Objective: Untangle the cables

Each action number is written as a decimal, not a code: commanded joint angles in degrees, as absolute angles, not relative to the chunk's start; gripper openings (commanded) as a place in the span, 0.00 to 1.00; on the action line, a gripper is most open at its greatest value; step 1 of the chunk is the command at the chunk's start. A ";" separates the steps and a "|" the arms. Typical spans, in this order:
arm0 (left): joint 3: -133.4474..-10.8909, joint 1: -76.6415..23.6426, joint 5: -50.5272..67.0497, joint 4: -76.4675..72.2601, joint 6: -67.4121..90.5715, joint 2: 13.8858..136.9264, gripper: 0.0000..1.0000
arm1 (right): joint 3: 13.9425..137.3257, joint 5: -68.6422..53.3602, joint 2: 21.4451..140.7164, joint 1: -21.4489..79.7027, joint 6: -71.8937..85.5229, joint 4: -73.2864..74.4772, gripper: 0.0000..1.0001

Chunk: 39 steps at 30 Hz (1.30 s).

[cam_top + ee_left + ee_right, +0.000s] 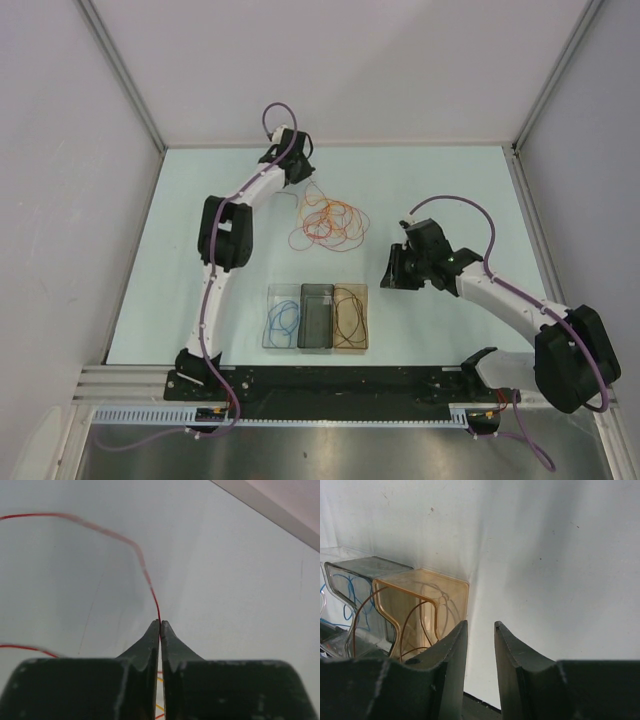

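A loose tangle of thin red, orange and pale yellow cables lies on the table at the back centre. My left gripper is at the tangle's far left end, shut on the red cable, which runs up from between its fingertips. A blue cable lies in the clear left bin and a dark brown cable in the amber right bin. My right gripper is open and empty just right of the bins, its jaws a small way apart in the wrist view.
Three small bins stand side by side at the table's front centre: clear, dark grey, amber. The amber bin sits close left of my right fingers. Metal frame rails border the table.
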<state>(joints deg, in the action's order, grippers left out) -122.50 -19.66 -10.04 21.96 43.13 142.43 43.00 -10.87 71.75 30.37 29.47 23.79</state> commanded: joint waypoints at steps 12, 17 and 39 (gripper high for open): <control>-122.87 -18.28 -0.45 20.23 38.50 121.68 0.00 | 42.89 -9.23 63.46 30.41 30.85 26.80 0.32; -123.22 -18.28 10.18 17.32 37.70 111.90 0.00 | 42.98 -8.53 59.68 30.50 31.90 28.73 0.33; -106.28 -18.54 36.20 13.62 42.27 80.52 0.00 | 57.12 -6.93 50.10 28.13 29.63 38.67 0.36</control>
